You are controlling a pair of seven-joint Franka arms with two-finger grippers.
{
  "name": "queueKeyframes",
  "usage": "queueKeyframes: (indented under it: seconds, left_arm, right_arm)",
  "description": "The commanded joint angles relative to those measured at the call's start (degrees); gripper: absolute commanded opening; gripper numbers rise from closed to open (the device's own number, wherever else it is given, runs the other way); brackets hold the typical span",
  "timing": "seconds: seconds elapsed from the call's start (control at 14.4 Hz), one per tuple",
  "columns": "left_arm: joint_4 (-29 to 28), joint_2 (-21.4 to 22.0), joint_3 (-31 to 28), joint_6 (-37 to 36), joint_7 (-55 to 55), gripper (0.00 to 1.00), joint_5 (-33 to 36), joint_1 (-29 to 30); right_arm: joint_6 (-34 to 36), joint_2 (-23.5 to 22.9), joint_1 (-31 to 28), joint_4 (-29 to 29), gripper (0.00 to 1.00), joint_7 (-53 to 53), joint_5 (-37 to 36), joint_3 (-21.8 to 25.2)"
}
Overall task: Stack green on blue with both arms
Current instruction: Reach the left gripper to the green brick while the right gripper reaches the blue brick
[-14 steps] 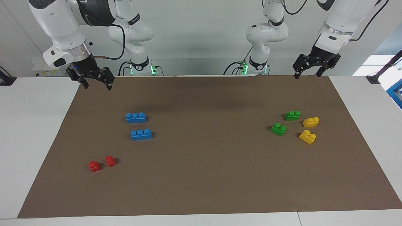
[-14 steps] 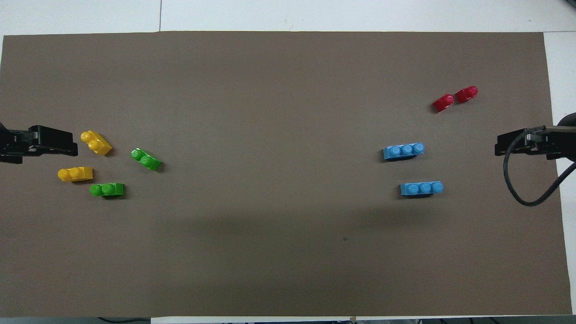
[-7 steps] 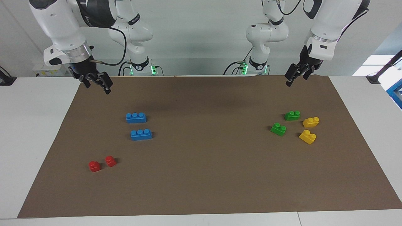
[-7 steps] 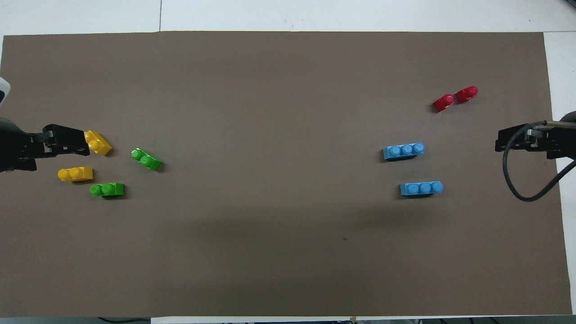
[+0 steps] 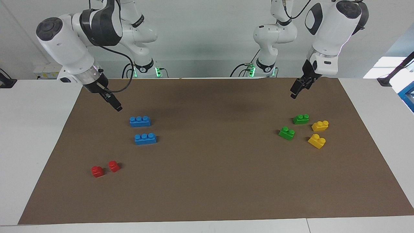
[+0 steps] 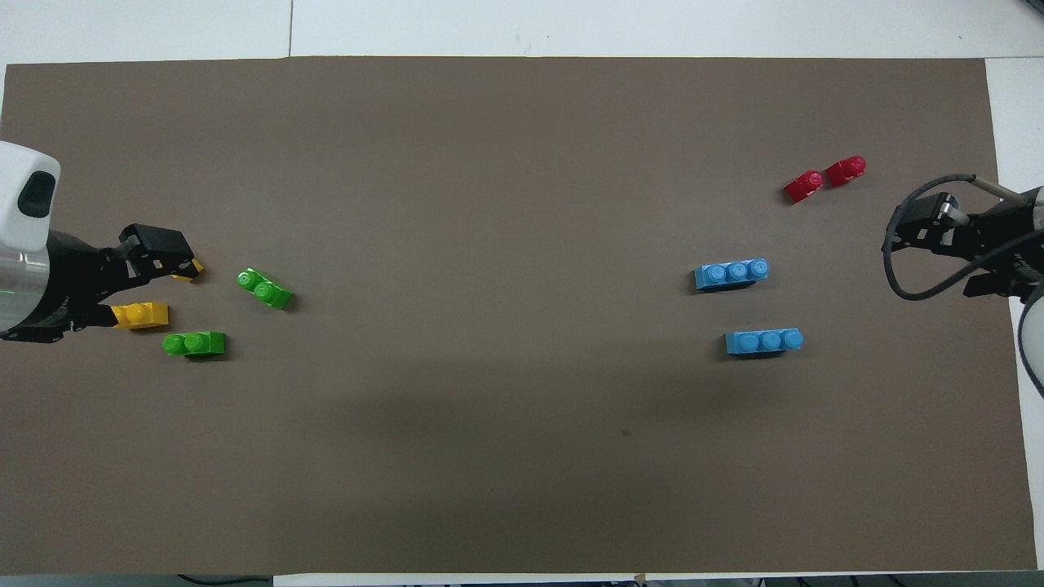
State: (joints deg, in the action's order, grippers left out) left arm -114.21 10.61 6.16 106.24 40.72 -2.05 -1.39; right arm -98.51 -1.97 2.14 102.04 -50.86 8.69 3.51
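Two green bricks (image 5: 300,119) (image 5: 287,133) lie on the brown mat toward the left arm's end, also seen from overhead (image 6: 264,289) (image 6: 194,344). Two blue bricks (image 5: 140,121) (image 5: 145,138) lie side by side toward the right arm's end (image 6: 732,274) (image 6: 764,341). My left gripper (image 5: 294,92) hangs open in the air over the mat, short of the green bricks, holding nothing. In the overhead view this left gripper (image 6: 181,257) covers part of a yellow brick. My right gripper (image 5: 116,106) (image 6: 895,241) hangs open and empty above the mat, close to the nearer blue brick.
Two yellow bricks (image 5: 320,125) (image 5: 317,141) lie beside the green ones, closer to the mat's end. Two small red bricks (image 5: 97,171) (image 5: 114,166) sit farther from the robots than the blue ones. The brown mat (image 5: 207,194) covers most of the white table.
Both arms have swung in from the mat's corners and come lower, turning their wrists. The left gripper moved toward the green bricks, the right toward the blue ones. No brick moved.
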Motion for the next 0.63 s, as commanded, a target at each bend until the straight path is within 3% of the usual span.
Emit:
queueKeyframes:
  seconds: [0.0,0.42,0.56]
  left_arm:
    - [-7.1,1.6,-0.5,7.6,4.4,1.00,-0.9,-0.1]
    - [-9.1,-4.6,-0.6,12.8,12.4,1.00,-0.9,0.2]
    - [-9.2,-6.7,-0.6,15.5,13.9,1.00,-0.9,0.6]
  right_arm:
    - [-2.1,-2.8,-0.9,-1.1,1.00,-9.8,3.7,-0.1]
    - [-5.1,-7.5,-3.6,-0.5,1.00,-12.2,9.6,-0.1]
    - [-5.2,-9.1,-4.0,-0.5,1.00,-12.5,14.6,0.1]
